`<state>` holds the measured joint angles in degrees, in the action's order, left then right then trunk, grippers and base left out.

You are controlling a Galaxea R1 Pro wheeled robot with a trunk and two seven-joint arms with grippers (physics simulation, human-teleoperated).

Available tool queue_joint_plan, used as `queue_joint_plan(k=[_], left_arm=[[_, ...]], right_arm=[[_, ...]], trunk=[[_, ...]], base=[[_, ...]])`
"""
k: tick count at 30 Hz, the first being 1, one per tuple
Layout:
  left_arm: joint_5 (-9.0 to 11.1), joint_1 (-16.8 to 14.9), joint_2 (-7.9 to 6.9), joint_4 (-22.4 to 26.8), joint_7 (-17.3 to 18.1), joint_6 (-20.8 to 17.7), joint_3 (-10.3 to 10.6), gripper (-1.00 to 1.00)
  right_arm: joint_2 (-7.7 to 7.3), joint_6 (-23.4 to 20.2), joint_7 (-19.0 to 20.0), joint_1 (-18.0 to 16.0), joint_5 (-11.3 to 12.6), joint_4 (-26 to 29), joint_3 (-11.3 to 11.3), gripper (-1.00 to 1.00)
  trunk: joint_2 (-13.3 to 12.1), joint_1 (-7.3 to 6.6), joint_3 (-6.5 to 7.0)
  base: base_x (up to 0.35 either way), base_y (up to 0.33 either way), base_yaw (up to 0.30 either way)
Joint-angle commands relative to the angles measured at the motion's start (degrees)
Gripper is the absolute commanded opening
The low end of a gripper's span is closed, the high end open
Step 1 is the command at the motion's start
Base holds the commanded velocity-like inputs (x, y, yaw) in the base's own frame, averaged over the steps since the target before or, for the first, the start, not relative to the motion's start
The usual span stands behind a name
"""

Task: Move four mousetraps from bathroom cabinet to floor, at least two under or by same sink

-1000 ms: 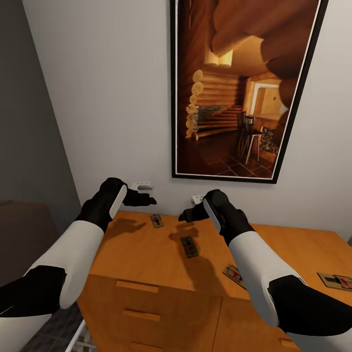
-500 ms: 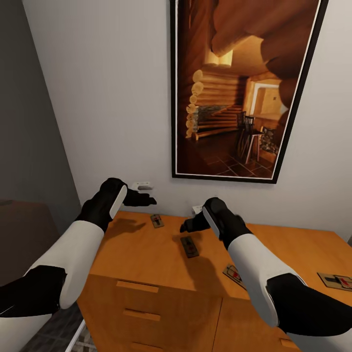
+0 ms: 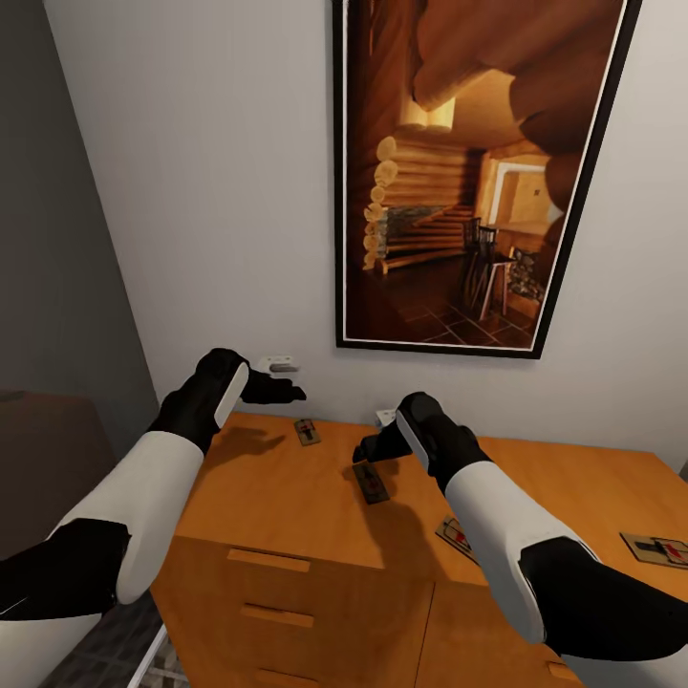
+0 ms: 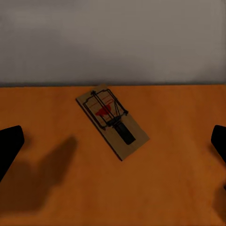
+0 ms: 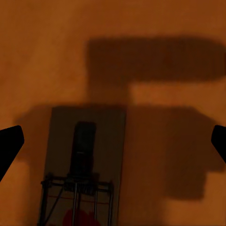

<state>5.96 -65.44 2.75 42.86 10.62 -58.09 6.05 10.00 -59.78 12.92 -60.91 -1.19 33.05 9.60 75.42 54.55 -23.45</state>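
Observation:
Four mousetraps lie on the orange-brown cabinet [image 3: 268,497]: one near the wall [image 3: 306,431], one in the middle [image 3: 371,483], one nearer the front [image 3: 457,538], one at the far right [image 3: 655,549]. My left gripper [image 3: 284,390] hovers open just left of and above the wall-side mousetrap [image 4: 113,120], which lies between its spread fingertips [image 4: 9,146]. My right gripper [image 3: 371,449] hangs open, close above the far end of the middle mousetrap [image 5: 84,165], which sits in its shadow and slightly off centre between its wide-apart fingertips [image 5: 9,146].
A large framed log-cabin picture [image 3: 459,172] hangs on the white wall behind the cabinet. Two small wall sockets [image 3: 280,363] [image 3: 385,416] sit just above the top. Drawer fronts with bar handles [image 3: 272,561] face me. A dark grey wall stands at the left.
My right gripper has come down and slightly nearer, closing on the middle mousetrap. The left arm and all four mousetraps have stayed put.

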Motion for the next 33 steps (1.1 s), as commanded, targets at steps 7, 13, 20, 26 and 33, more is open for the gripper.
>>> queue_joint_plan(k=[7, 13, 20, 26, 33], left_arm=[[0.5, 0.0, -0.1, 0.2, -0.2, -0.5, 0.1, 1.0], [0.6, 0.0, -0.11, 0.4, -0.1, -0.7, 0.1, 1.0], [0.6, 0.0, -0.11, 0.2, -0.1, -0.7, 0.1, 1.0], [0.6, 0.0, -0.11, 0.1, -0.2, -0.7, 0.1, 1.0], [0.6, 0.0, -0.1, 0.0, -0.2, -0.6, 0.2, 1.0]], right_arm=[[0.0, -0.2, 0.1, 0.0, -0.2, 0.0, 0.1, 1.0], [0.0, -0.2, 0.1, 0.0, -0.2, 0.0, 0.1, 1.0], [0.0, -0.2, 0.1, 0.0, -0.2, 0.0, 0.1, 1.0], [0.0, -0.2, 0.0, 0.0, -0.2, 0.4, 0.0, 1.0], [0.0, -0.2, 0.0, 0.0, -0.2, 0.7, -0.4, 1.0]], trunk=[[0.0, 0.0, -0.07], [0.0, 0.0, -0.07], [0.0, 0.0, -0.07], [0.0, 0.0, -0.07], [0.0, 0.0, -0.07]], base=[[-0.035, 0.0, 0.0], [-0.209, 0.0, 0.0], [-0.062, 0.0, 0.0], [-0.012, 0.0, 0.0], [-0.002, 0.0, 0.0]])
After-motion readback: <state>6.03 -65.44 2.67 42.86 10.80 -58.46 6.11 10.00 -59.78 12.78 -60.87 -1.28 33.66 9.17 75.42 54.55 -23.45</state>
